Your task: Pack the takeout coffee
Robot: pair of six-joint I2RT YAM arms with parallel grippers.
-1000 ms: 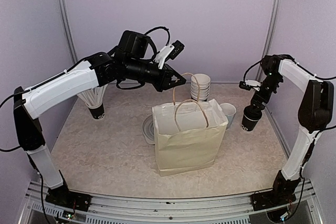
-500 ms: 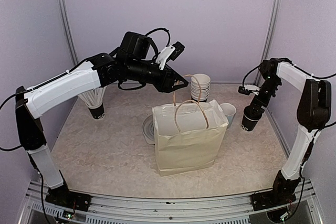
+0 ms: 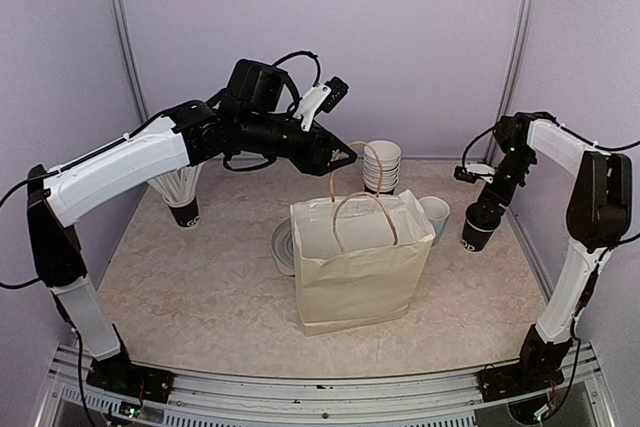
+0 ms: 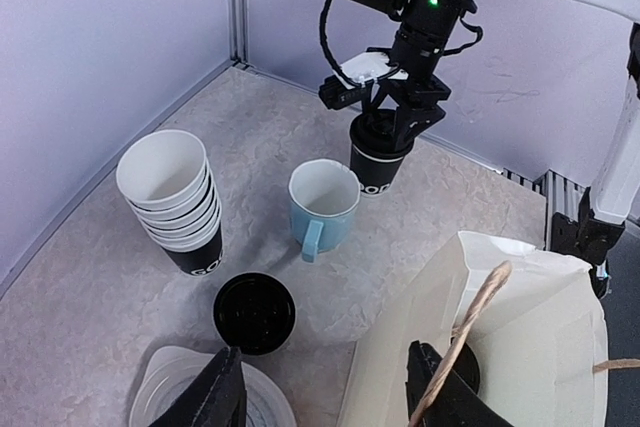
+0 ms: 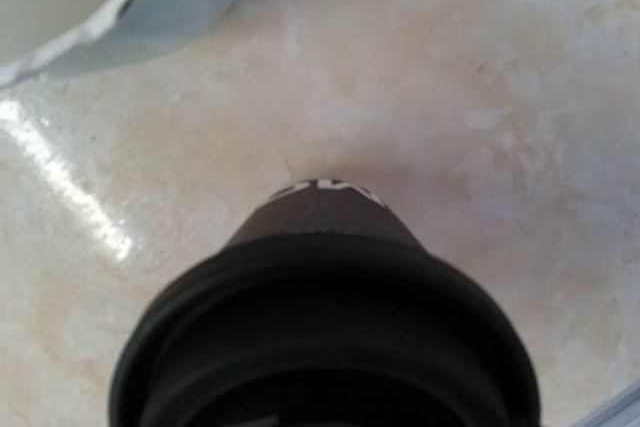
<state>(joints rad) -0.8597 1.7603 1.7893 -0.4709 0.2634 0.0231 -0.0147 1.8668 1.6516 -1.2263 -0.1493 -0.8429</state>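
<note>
Right of the bag (image 3: 355,277), the right gripper (image 3: 481,218) straddled the coffee (image 3: 476,238); whether it gripped was unclear. Above the bag, the left gripper (image 3: 350,158) hung wide, empty.

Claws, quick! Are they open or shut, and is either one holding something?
Left claw: open, holding nothing.
Right claw: straddling the lid end of the takeout coffee; cannot tell whether it grips it.

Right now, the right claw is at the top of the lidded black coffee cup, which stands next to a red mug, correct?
No: the mug is light blue, not red, as the left wrist view shows. The right claw is at the top of the lidded black coffee cup beside it.
</note>
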